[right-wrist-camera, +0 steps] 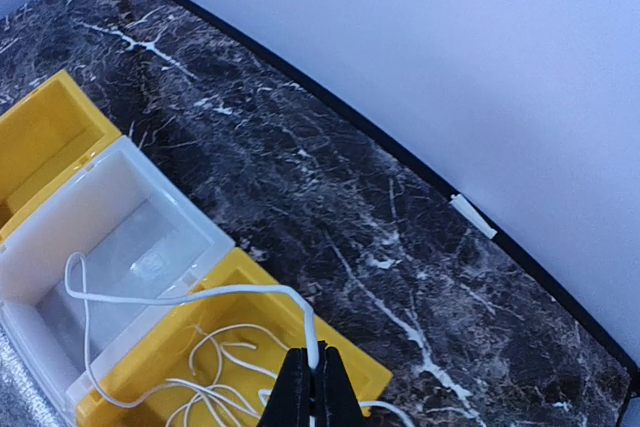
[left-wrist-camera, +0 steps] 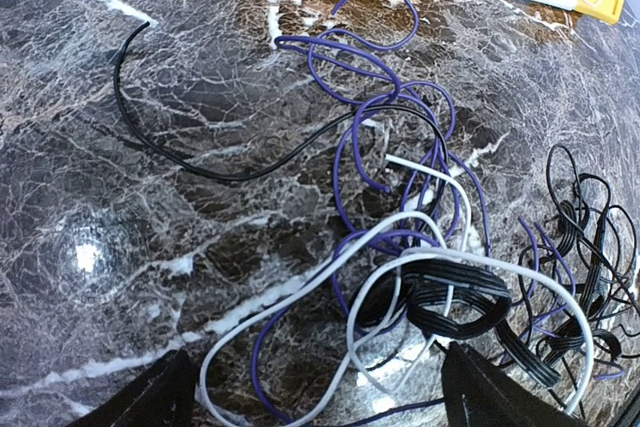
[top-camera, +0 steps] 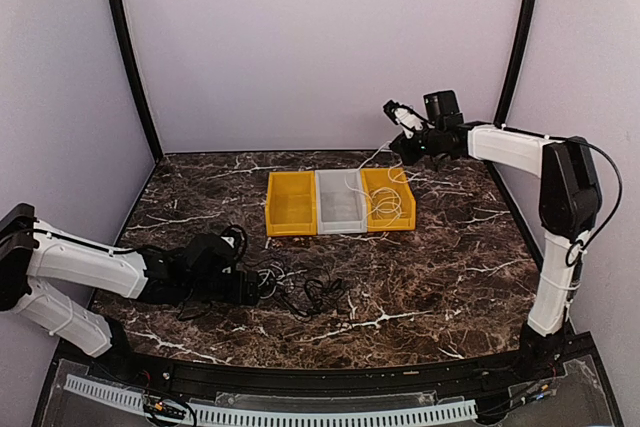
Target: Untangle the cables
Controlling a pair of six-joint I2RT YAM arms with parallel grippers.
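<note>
**Marble table: one white cord lifted, one tangle lying near**

Dark marble table (top-camera: 430, 277), closed in by pale walls (top-camera: 320, 47), carries three bins in a touching row toward the far side. They are the left yellow bin (top-camera: 291, 204), the white bin (top-camera: 339, 209) in the middle and the right yellow bin (top-camera: 388, 202).

My right gripper (top-camera: 398, 112) hangs high over the far right, beyond the right yellow bin, its fingers pinched tight on one white cord (right-wrist-camera: 180, 297). That cord drops from the fingers into the right yellow bin, where several of its loops lie. One long loop crosses the shared wall into the white bin.

My left gripper (top-camera: 252, 287) sits low over the near left of the table, jaws spread wide with nothing clamped between them. Just to its right lies the tangle (top-camera: 300, 292), well apart from the bins.

From the left wrist I count these in the tangle:
- one purple cord (left-wrist-camera: 350, 117)
- one second white cord (left-wrist-camera: 400, 247)
- one thin black cord (left-wrist-camera: 200, 165), trailing off alone toward the left of that view
- one black bundle (left-wrist-camera: 450, 302) of ribbed loops, lying under the white

At the right of that view sits a knot of finer black loops (left-wrist-camera: 580, 227). I cannot tell whether it is a separate cord.
</note>
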